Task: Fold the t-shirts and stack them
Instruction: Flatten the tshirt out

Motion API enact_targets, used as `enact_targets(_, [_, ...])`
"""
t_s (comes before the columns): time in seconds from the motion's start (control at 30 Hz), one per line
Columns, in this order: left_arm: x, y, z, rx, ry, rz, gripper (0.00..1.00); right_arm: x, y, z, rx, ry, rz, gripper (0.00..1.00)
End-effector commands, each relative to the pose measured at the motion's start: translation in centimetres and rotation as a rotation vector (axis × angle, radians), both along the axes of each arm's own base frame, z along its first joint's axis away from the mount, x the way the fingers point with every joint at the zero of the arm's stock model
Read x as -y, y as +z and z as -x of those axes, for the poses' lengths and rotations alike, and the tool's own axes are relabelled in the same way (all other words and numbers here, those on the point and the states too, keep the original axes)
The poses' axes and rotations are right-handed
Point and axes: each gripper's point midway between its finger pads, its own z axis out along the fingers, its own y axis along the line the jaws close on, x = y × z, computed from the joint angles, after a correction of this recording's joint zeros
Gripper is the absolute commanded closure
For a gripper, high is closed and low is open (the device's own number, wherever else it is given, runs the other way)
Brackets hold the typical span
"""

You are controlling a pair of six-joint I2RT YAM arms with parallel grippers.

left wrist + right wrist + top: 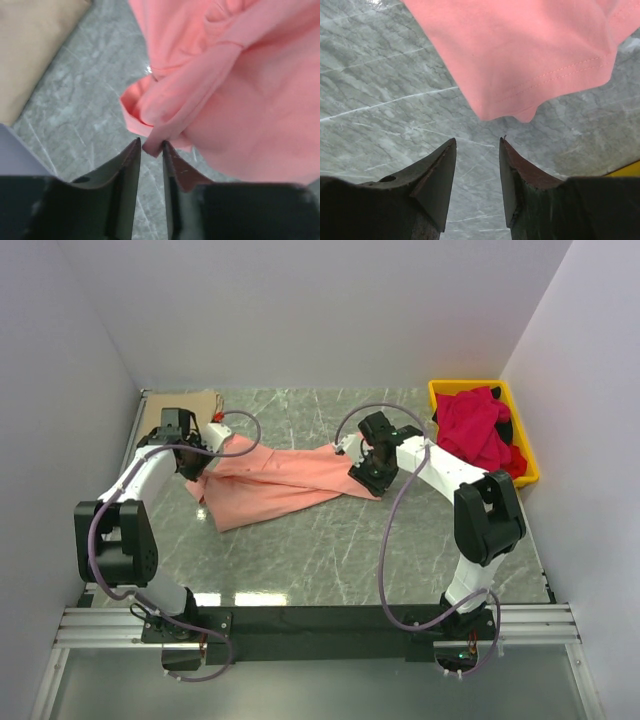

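A salmon-pink t-shirt [285, 483] lies crumpled and stretched across the middle of the table. My left gripper [203, 468] is at its left end; in the left wrist view the left gripper [151, 145] is shut on a small fold of the salmon-pink t-shirt [240, 90]. My right gripper [363, 478] is at the shirt's right end; in the right wrist view the right gripper [477, 142] is open and empty, just short of the shirt's hem [520, 50]. A tan-beige t-shirt [186, 402] lies folded at the back left and also shows in the left wrist view [30, 45]. Crimson-red t-shirts [474, 430] are piled at the right.
A yellow plastic bin [468, 386] at the back right holds the red shirts. White walls enclose the table on the left, back and right. Grey marble tabletop [330, 560] shows in front of the pink shirt.
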Motion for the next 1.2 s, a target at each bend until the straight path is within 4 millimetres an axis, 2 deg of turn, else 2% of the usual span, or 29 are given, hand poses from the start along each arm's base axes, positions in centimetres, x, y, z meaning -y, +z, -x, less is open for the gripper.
enact_targets(0.0, [-0.1, 2.7, -2.0, 0.074, 0.004, -0.010, 0.79, -0.3, -0.3, -0.7, 0.037, -0.018, 0.003, 0.52])
enact_targets(0.07, [0.3, 2.8, -2.0, 0.068, -0.006, 0.010, 0.87, -0.2, -0.7, -0.7, 0.038, -0.028, 0.009, 0.51])
enact_targets(0.1, [0.4, 2.5, -1.9, 0.056, -0.005, 0.017, 0.94, -0.4, -0.7, -1.0, 0.049, -0.030, 0.003, 0.51])
enact_targets(0.17, [0.7, 2.5, -1.9, 0.048, -0.006, 0.033, 0.99, -0.6, -1.2, -0.9, 0.041, -0.035, 0.005, 0.51])
enact_targets(0.47, [1.0, 2.1, -2.0, 0.022, -0.007, 0.048, 0.99, -1.5, -3.5, 0.0, 0.010, -0.014, 0.021, 0.50])
enact_targets(0.73, [0.9, 2.0, -1.8, 0.019, -0.006, 0.046, 0.99, -0.9, -6.3, -1.3, 0.047, -0.027, 0.089, 0.49])
enact_targets(0.83, [0.9, 2.1, -1.9, 0.021, -0.008, 0.043, 0.99, -1.2, -6.4, -1.8, 0.049, -0.017, 0.085, 0.52])
enact_targets(0.87, [0.9, 2.1, -1.9, 0.020, -0.007, 0.044, 0.99, -1.2, -6.5, -1.7, 0.035, -0.017, 0.090, 0.54])
enact_targets(0.9, [0.9, 2.1, -2.0, 0.020, -0.008, 0.046, 0.99, -1.1, -6.7, -1.6, 0.020, -0.009, 0.095, 0.62])
enact_targets(0.97, [1.0, 2.2, -2.0, 0.018, -0.009, 0.048, 0.99, -1.0, -7.4, -1.3, -0.017, -0.001, 0.104, 0.71])
enact_targets(1.07, [1.1, 2.5, -2.4, 0.027, -0.004, 0.058, 0.99, -0.9, -7.1, -1.4, -0.035, -0.008, 0.101, 1.00])
enact_targets(1.17, [0.9, 3.7, -2.9, 0.045, 0.036, 0.108, 0.99, -0.4, -5.2, -2.1, -0.005, -0.026, 0.085, 1.00])
